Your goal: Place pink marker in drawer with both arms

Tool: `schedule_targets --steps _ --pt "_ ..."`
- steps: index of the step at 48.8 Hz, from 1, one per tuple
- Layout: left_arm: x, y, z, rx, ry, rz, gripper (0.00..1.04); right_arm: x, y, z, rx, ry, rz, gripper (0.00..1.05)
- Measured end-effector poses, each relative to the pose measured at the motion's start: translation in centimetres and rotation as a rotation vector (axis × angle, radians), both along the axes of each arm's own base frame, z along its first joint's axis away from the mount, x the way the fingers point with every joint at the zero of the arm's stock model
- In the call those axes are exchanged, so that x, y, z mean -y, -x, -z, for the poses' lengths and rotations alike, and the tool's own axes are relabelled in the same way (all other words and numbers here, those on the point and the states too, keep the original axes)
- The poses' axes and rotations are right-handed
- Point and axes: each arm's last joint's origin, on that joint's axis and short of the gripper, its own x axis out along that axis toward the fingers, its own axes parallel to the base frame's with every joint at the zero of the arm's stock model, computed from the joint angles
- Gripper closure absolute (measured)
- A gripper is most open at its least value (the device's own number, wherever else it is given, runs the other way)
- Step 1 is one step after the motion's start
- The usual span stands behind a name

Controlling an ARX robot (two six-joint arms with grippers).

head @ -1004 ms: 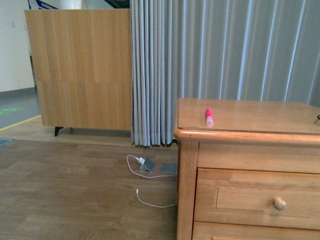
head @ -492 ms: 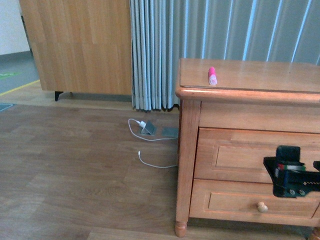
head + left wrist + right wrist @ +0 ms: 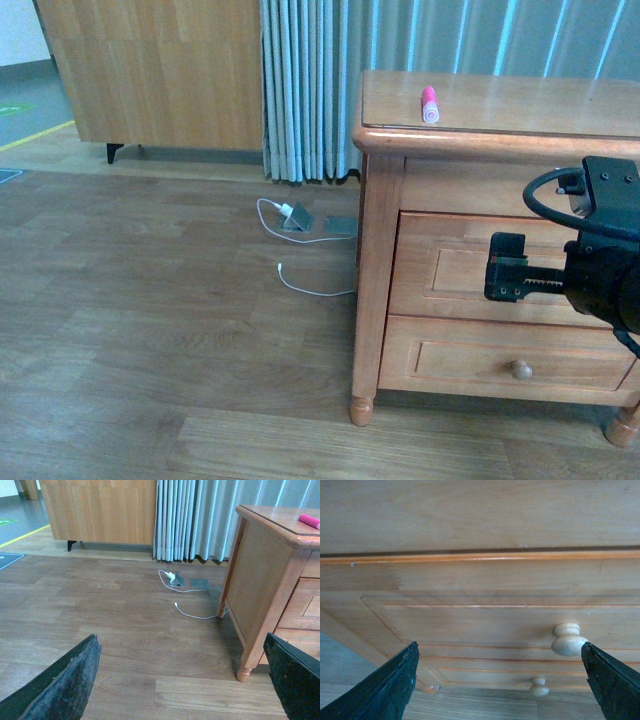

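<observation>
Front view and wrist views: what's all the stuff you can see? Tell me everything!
marker: one, pink, on cabinet top
cabinet: one, honey wood, right side
upper drawer: one, honey, shut
lower drawer: one, honey, shut
knobs: two, pale, one per drawer
curtain: one, grey, behind cabinet
panel: one, wood, back left
cables: two, white, on floor
floor: one, brown wood, below
right gripper: one, black, open, facing upper drawer
left gripper: one, black, open, over floor
</observation>
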Motion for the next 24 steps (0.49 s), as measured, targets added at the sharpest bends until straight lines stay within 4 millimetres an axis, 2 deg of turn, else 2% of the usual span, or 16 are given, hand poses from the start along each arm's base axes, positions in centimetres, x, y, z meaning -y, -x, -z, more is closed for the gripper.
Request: schedule_targets --steps 13,24 --pt "0.0 0.0 0.0 0.000 0.000 0.000 0.06 1.5 -2.3 1.5 -0.002 0.021 0.036 0.08" --pt "0.0 0.0 0.0 0.000 0.000 0.000 0.06 2.0 -2.8 2.8 -0.008 0.049 0.053 0.08"
